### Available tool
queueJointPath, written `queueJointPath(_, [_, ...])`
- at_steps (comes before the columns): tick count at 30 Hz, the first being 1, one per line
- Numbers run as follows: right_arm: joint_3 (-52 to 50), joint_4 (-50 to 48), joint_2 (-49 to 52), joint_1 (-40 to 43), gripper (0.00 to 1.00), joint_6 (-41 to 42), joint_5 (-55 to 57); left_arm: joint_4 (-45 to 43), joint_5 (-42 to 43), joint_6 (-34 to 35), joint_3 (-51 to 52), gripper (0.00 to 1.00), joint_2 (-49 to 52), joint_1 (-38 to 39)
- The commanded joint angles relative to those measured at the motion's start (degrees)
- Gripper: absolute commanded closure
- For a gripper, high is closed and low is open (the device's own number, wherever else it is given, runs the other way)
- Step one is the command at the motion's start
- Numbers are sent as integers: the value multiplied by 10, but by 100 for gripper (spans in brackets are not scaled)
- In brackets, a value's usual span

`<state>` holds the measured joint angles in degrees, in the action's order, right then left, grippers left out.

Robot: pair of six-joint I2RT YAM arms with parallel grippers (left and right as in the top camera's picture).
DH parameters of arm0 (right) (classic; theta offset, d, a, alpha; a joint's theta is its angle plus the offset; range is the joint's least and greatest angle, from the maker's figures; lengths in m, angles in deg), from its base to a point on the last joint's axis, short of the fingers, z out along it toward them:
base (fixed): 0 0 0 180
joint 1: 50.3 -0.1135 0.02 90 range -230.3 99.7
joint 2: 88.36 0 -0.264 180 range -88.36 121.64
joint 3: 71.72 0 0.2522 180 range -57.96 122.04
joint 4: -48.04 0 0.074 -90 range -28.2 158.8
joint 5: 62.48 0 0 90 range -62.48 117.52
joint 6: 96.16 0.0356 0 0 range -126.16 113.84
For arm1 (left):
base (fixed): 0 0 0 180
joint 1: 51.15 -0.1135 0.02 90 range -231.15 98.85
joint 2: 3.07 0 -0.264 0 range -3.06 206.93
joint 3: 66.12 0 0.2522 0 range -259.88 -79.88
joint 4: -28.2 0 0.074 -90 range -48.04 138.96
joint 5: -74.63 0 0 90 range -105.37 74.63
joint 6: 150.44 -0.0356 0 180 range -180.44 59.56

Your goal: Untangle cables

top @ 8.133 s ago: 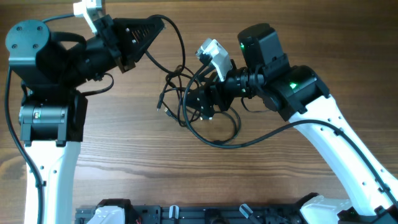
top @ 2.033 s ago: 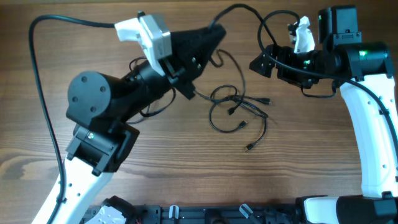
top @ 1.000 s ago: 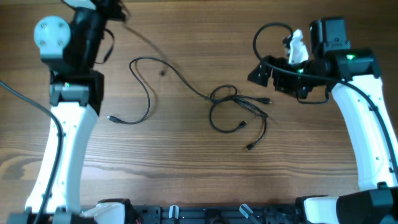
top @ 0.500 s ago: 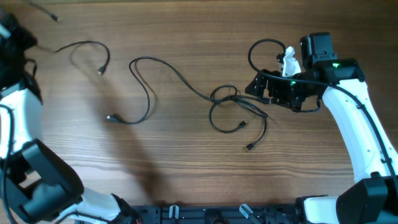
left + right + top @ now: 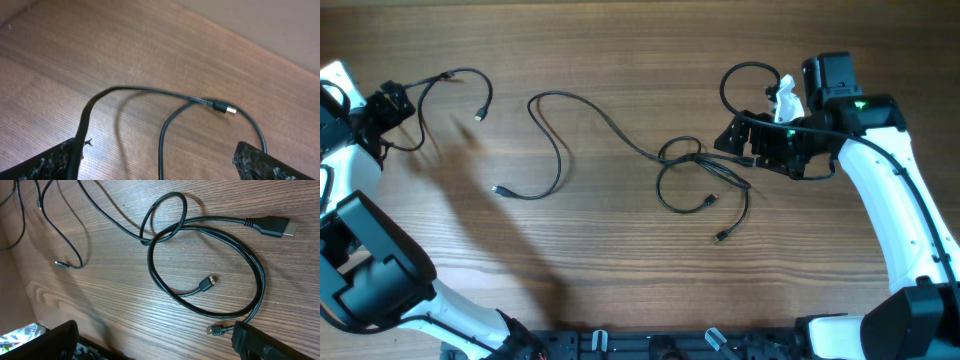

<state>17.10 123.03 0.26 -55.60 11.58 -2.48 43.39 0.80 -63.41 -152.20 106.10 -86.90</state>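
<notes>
Black cord (image 5: 150,91), apparently set apart to thin the tangle, lies between the left gripper (image 5: 155,150)'s spread jaws, while the knotted cables (image 5: 147,240) wait ahead of the right gripper (image 5: 155,330)'s jaws, also spread.

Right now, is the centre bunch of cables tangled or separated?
Tangled: the centre bunch shows loops crossing each other, and the long cable runs into it. Only the left cable lies apart.

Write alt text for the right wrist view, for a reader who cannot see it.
Thin black cables lie looped over one another on a wooden table, with a wide plug at upper right. The open right gripper hangs above them, its two fingers showing along the bottom edge.
</notes>
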Motion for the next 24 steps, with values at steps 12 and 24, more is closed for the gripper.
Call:
queueJointPath(12, [-5,19,4,0,0,-26,-12,125,-368,-9,-5,0,-66,1])
queueJointPath(24, [-5,25,4,0,0,-28,-21,240,63,-9,-4,0,-21,63])
